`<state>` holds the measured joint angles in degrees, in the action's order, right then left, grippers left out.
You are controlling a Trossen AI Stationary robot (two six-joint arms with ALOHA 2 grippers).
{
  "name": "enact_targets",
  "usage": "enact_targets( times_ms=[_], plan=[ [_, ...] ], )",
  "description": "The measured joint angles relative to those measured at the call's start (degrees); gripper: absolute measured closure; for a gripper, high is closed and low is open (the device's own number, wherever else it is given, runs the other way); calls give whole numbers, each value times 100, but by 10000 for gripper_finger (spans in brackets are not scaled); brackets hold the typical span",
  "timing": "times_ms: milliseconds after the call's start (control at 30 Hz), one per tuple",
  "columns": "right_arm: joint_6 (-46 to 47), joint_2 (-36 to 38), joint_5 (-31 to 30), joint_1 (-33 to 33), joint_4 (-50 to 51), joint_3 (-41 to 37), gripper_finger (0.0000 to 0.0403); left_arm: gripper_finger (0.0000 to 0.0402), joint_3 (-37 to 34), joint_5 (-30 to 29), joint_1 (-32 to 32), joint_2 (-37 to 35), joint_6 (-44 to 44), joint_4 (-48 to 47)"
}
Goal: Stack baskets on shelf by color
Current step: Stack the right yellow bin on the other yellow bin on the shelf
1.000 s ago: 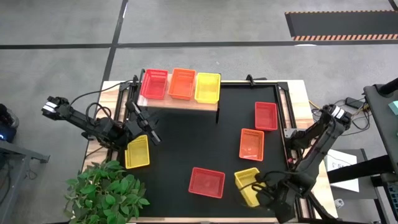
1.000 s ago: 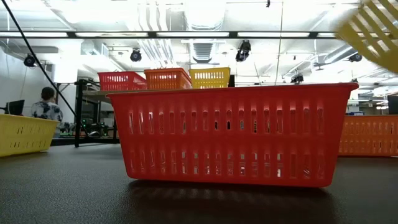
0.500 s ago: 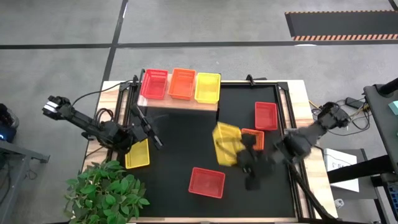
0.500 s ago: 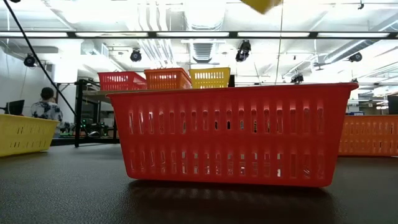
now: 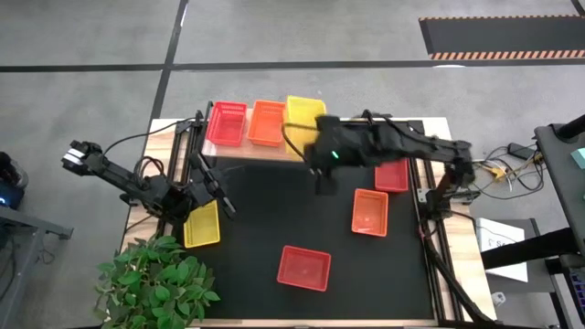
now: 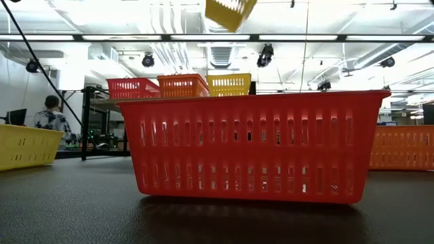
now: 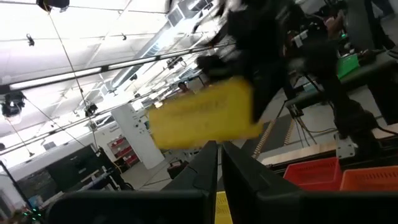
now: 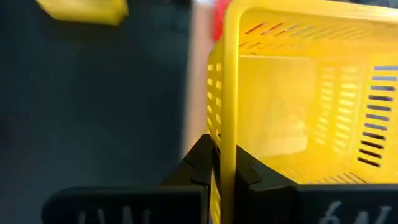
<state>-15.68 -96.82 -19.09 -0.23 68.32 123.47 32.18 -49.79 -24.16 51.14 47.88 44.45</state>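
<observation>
My right gripper (image 8: 227, 163) is shut on a yellow basket (image 5: 304, 111) and holds it in the air over the right end of the wooden shelf (image 5: 265, 152). The low view shows this basket (image 6: 230, 12) high above the shelf's red (image 6: 132, 88), orange (image 6: 182, 85) and yellow (image 6: 229, 84) baskets. My left gripper (image 5: 212, 187) waits, shut, at the table's left side, just above another yellow basket (image 5: 201, 224). On the black mat lie two red baskets (image 5: 391, 170) (image 5: 303, 268) and an orange one (image 5: 370, 211). My right gripper pinches one side wall of the yellow basket at its rim (image 8: 227, 124), with one finger (image 8: 202, 163) outside the wall and the other (image 8: 249, 173) inside. The basket is lifted clear and hangs tilted in the low view (image 6: 230, 12).
A potted green plant (image 5: 155, 279) stands at the table's near left corner. Black rails run along the mat's left and right edges (image 5: 422, 196). The near red basket fills the low view (image 6: 251, 146). A person (image 6: 49, 116) sits in the room behind.
My right arm has swung fast from the table's near right corner toward the far edge and left, carrying the yellow basket up off the mat, across the middle and over the shelf's right end. The left arm has stayed about where it was.
</observation>
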Motion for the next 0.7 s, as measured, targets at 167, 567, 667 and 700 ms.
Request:
enact_targets(
  times_ms=[167, 567, 667, 700],
  plan=[
    [-620, -660, -2, -816, 489, 400, 394, 395, -26, -105, 0, 5, 225, -2],
    [-925, -1621, 533, -1617, 808, 746, 394, 395, -28, -366, 4, -59, 264, -1],
    [-918, -1654, 591, -1659, 821, 746, 394, 395, -28, -372, 4, -61, 376, -1],
    [-908, -1655, 602, -1660, 818, 746, 394, 395, -28, -379, 4, -55, 388, -1]
  ],
)
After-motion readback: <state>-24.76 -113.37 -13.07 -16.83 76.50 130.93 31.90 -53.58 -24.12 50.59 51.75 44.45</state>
